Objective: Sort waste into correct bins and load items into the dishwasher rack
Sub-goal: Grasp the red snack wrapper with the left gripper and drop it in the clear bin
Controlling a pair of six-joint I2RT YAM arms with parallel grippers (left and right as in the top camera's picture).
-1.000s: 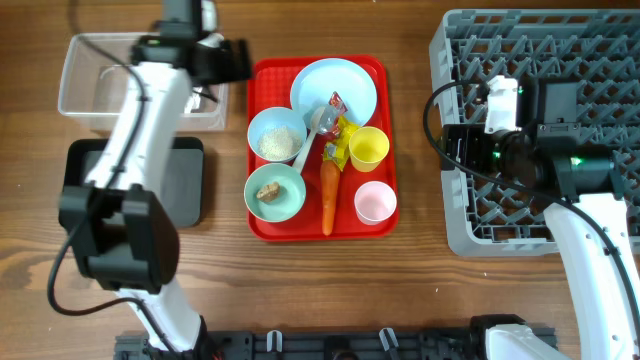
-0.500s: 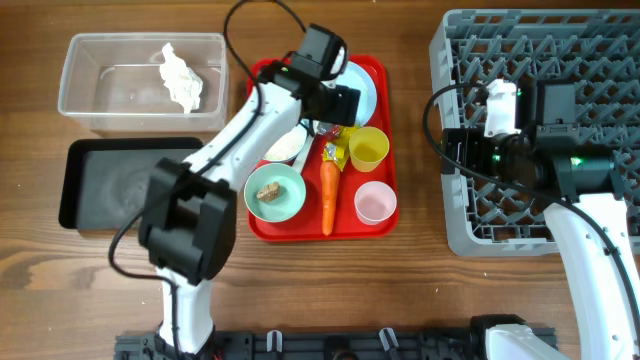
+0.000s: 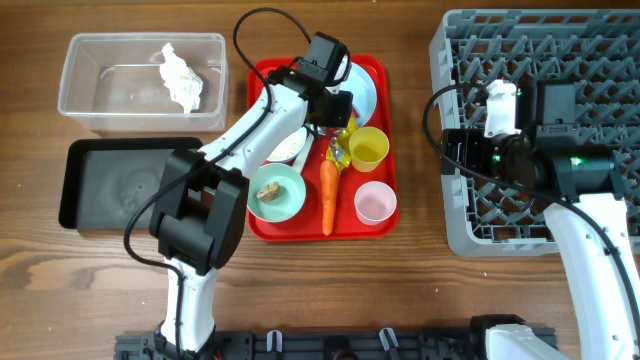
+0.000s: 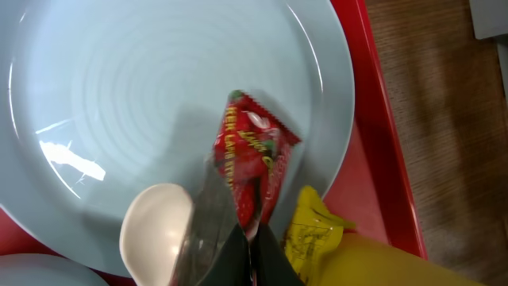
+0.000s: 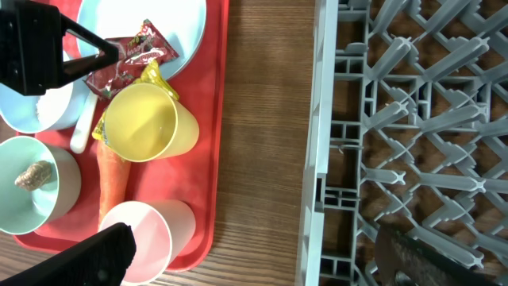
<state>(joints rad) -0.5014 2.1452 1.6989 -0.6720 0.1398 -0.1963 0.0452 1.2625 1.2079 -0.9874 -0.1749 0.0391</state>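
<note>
My left gripper (image 4: 252, 235) is shut on the lower end of the red snack wrapper (image 4: 254, 159), which lies across the pale blue plate (image 4: 159, 103). The white spoon (image 4: 155, 230) and the yellow wrapper (image 4: 313, 234) flank the fingers. On the red tray (image 3: 382, 70) stand a rice bowl (image 3: 285, 148), a bowl with the brown lump (image 3: 267, 190), the carrot (image 3: 328, 195), the yellow cup (image 3: 368, 148) and the pink cup (image 3: 374, 202). Crumpled tissue (image 3: 180, 78) lies in the clear tub (image 3: 100, 75). My right gripper (image 5: 266, 262) hangs open, with nothing in it, over the left edge of the grey rack (image 3: 560, 60).
The black tray (image 3: 130, 185) sits below the clear tub at the left. A strip of bare wooden table (image 5: 262, 119) separates the red tray from the rack. The left arm reaches across the tray's upper left corner.
The left arm swung from the clear tub, where the tissue now lies, over to the plate, and its gripper closed on the red wrapper. The right arm has not moved.
</note>
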